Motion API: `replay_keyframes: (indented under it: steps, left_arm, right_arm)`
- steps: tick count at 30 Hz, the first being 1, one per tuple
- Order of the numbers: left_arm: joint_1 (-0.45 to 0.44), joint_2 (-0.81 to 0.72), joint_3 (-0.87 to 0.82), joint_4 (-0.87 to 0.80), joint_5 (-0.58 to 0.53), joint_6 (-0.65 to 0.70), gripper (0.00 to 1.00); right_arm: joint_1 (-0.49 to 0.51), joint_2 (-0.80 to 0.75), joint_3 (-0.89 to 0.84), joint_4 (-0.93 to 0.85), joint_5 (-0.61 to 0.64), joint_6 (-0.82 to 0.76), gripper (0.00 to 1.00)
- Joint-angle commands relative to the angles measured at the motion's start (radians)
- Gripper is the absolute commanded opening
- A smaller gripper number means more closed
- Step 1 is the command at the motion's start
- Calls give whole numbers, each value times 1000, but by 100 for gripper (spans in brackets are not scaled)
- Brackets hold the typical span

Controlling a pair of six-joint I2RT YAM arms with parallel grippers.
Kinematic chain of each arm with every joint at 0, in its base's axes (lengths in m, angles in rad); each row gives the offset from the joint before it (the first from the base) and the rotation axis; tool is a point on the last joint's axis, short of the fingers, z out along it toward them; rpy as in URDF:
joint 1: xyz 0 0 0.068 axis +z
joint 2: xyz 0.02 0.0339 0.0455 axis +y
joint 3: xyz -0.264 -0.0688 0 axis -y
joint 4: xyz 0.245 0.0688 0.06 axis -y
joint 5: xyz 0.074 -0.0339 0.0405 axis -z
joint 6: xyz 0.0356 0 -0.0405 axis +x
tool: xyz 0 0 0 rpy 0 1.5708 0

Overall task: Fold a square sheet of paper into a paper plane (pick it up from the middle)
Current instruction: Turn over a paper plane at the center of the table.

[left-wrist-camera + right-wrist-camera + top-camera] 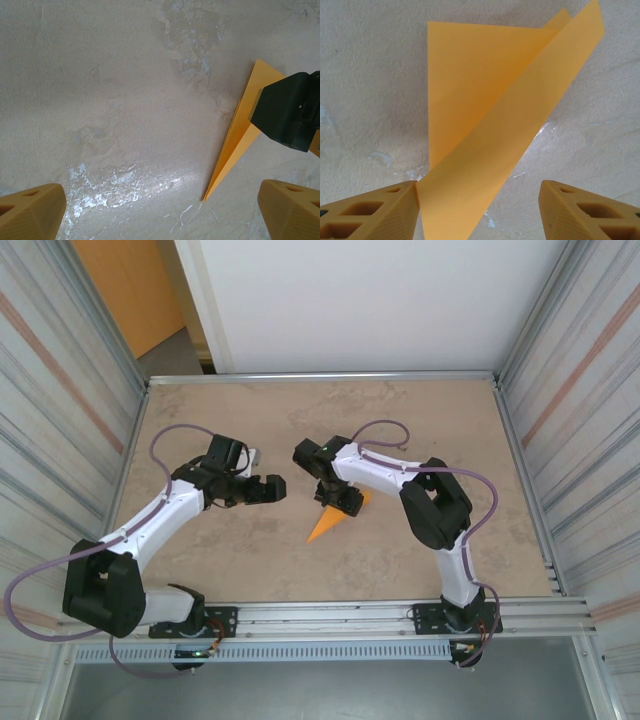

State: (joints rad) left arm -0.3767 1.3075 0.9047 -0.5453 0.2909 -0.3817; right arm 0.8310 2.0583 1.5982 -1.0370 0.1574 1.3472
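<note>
Top external view is showing the paper plane point(322, 527) lying mid-table, nose pointing 7 o'clock. The right gripper point(338, 500), jaws apart, is straddling its tail, and the left gripper point(274, 488) is hanging released at its 10 o'clock.

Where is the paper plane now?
In the top view the paper plane lies on the table, partly under the right claw, tip toward the near edge.

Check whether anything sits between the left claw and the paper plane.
Nothing visible does: bare table lies between the left claw and the tip of the paper plane. The right claw stands over its wide end, jaws apart.
</note>
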Motion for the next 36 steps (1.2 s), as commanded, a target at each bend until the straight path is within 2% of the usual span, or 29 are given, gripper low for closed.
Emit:
replay_keyframes:
  steps: [1, 11, 21, 25, 31, 36]
  left_arm:
    - [6, 1, -8, 12, 14, -5, 99]
    - [7, 5, -7, 13, 14, -5, 99]
    - [6, 9, -9, 10, 7, -9, 99]
    - [9, 6, -9, 6, -9, -14, 99]
    - [52, -7, -12, 11, -7, -42, 99]
    - [134, -13, -26, 64, 97, -91, 99]
  right_arm:
    - [4, -29, -19, -53, 21, 46, 59]
    - [3, -49, -38, -61, 17, 73, 45]
    - [5, -64, -51, -57, 24, 78, 19]
    - [6, -79, -49, -53, 41, 69, 14]
    - [6, -141, -50, 18, 78, -29, 0]
    - [-12, -180, -34, 132, 35, -224, 0]
